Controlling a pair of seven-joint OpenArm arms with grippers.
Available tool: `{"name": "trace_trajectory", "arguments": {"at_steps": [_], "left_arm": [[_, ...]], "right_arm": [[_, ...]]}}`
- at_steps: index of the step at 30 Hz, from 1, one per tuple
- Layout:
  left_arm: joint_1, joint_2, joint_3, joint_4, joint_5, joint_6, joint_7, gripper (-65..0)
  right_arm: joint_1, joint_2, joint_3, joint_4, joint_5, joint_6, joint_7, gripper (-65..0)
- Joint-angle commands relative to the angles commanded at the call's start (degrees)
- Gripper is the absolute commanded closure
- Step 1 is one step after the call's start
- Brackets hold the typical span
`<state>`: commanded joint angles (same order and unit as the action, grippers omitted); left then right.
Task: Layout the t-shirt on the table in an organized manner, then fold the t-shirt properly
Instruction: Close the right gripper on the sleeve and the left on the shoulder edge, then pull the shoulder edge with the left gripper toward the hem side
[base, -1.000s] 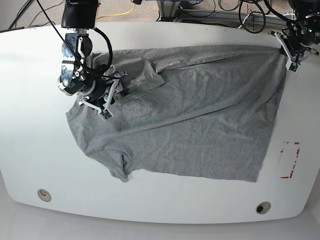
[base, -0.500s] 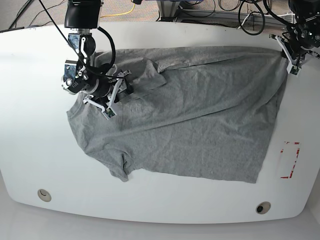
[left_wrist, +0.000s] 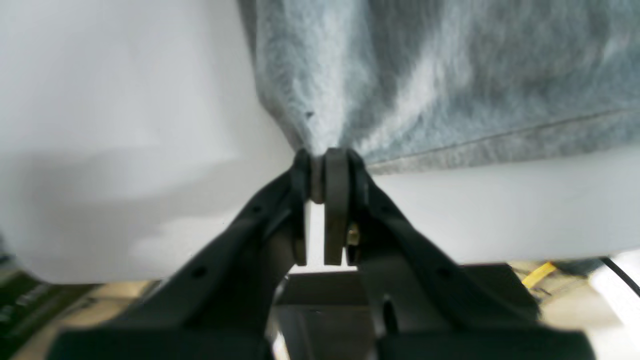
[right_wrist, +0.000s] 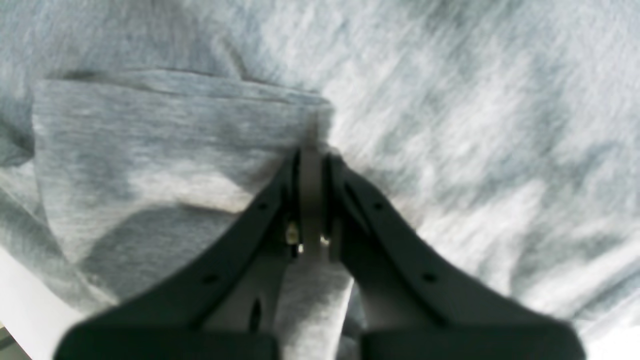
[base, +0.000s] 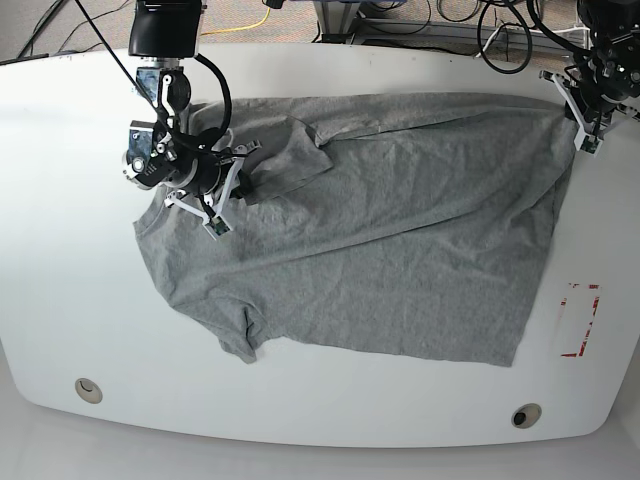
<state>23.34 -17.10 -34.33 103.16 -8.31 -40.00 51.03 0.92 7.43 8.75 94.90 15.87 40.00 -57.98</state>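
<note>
On the counter (base: 60, 200), both the left end effector (left_wrist: 320, 167) and the right end effector (right_wrist: 311, 155) are pinching the grey t-shirt (base: 380, 240), at 2 and 10 o'clock.

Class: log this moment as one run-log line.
phase: spreading | left gripper: pinching t-shirt corner | right gripper: pinching sleeve fold | table

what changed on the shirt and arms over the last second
The right gripper shifted slightly to the right and closed on the t-shirt, the folded sleeve staying nearly in place. The left gripper kept its corner pinch, barely shifting. The shirt's body and near hem stayed put.
</note>
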Motion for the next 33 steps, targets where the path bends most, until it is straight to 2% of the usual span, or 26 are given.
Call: {"name": "trace_trajectory", "arguments": {"at_steps": [2, 6, 8, 16, 21, 25, 29, 33], "left_arm": [[-0.79, -0.09, 0.00, 1.41, 0.00, 0.00, 1.58, -0.4], [-4.66, -0.18, 0.00, 2.73, 0.00, 0.00, 7.74, -0.4], [-6.42, -1.14, 0.00, 2.73, 0.00, 0.00, 9.93, -0.4], [-13.10, -1.76, 0.26, 2.73, 0.18, 0.00, 11.16, -0.4], [-17.05, -4.31, 6.07, 2.64, 0.18, 0.00, 13.01, -0.4], [-20.75, -4.40, 9.49, 2.55, 0.18, 0.00, 14.86, -0.4], [-24.00, -4.40, 13.10, 2.20, 0.18, 0.00, 14.86, -0.4], [-26.81, -4.40, 16.35, -0.53, 0.18, 0.00, 14.86, -0.4]], "right_arm": [[0.00, 0.00, 0.09, 1.67, 0.00, 0.00, -1.32, -0.8], [0.00, 0.00, 0.18, 4.84, 0.00, 0.00, -3.78, -0.8], [-0.09, 0.00, 0.18, 6.42, 0.00, 0.00, -5.01, -0.8], [-0.09, 0.35, 0.26, 12.57, -0.18, 0.00, -8.79, -0.6], [-0.09, 0.35, 0.26, 16.09, -0.44, 0.00, -9.85, -0.6], [-0.09, 0.44, 0.26, 17.23, -0.44, 0.00, -10.46, -0.6], [0.00, 0.44, 0.26, 17.32, -0.53, 0.00, -10.46, -0.6], [0.35, 0.44, 3.96, 17.32, -0.09, 0.00, -10.46, -0.6]]}}
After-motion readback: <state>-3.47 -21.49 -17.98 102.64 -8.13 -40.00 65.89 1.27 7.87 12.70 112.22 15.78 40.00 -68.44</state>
